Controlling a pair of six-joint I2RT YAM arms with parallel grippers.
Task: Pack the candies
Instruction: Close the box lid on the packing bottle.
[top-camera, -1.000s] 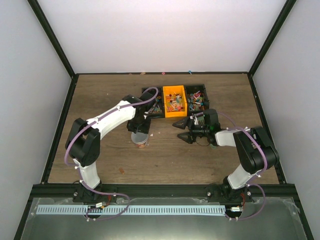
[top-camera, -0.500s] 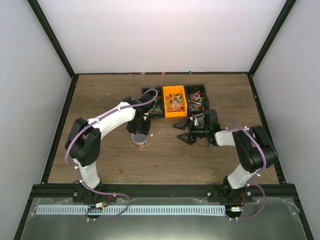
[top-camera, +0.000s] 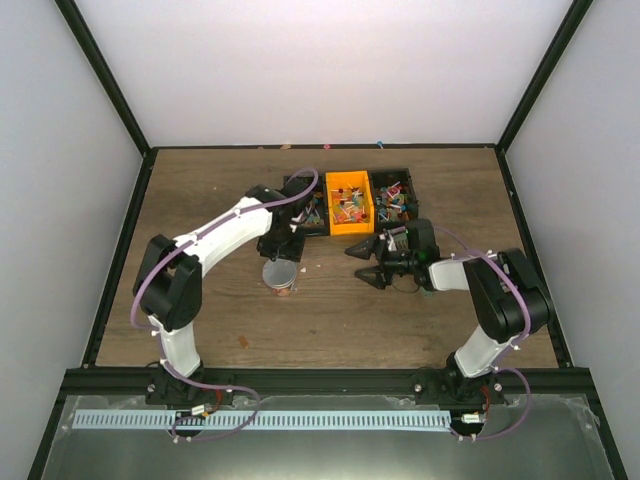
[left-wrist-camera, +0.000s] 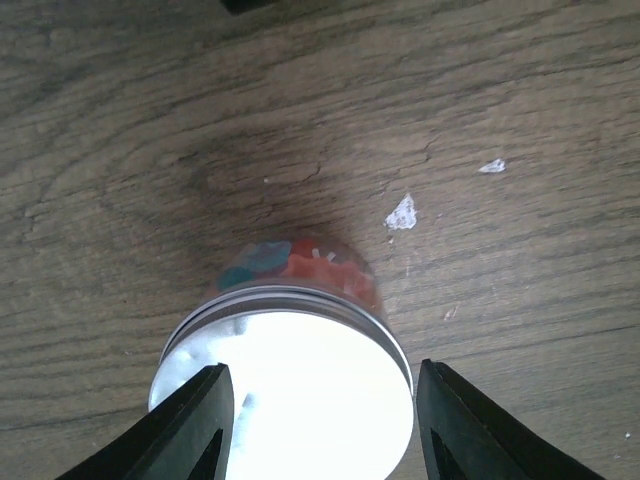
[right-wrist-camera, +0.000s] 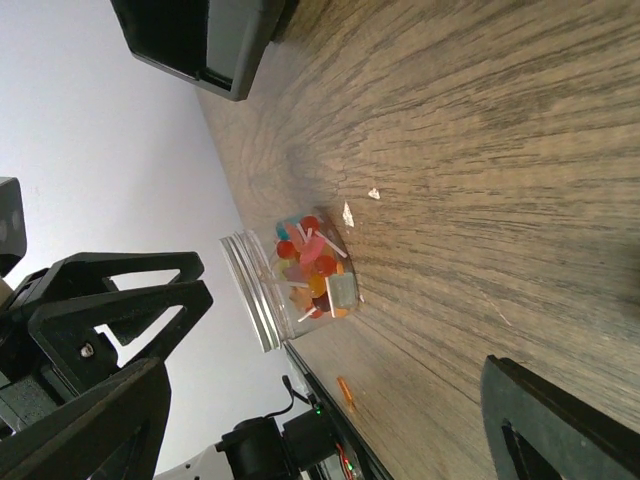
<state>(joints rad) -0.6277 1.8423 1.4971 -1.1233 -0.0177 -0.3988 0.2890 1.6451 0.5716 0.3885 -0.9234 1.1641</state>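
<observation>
A small clear jar (top-camera: 280, 274) with a silver screw lid (left-wrist-camera: 290, 385) stands on the wooden table, and mixed-colour candies (right-wrist-camera: 315, 270) fill its lower part. More candies (top-camera: 351, 207) lie in the bins behind it. My left gripper (top-camera: 281, 244) hangs just above the lid, open, one finger over the lid and the other by its rim. My right gripper (top-camera: 366, 262) is open and empty, low over the table to the right of the jar and pointing at it.
An orange bin (top-camera: 349, 178) sits between two black bins (top-camera: 297, 183) (top-camera: 408, 186) at the back of the table. White wrapper scraps (left-wrist-camera: 402, 212) lie by the jar. A stray orange sweet (right-wrist-camera: 344, 390) lies nearer the front edge.
My left gripper has lifted off the jar and drawn back a little toward the bins, uncovering the silver lid. The jar and the right arm have stayed put.
</observation>
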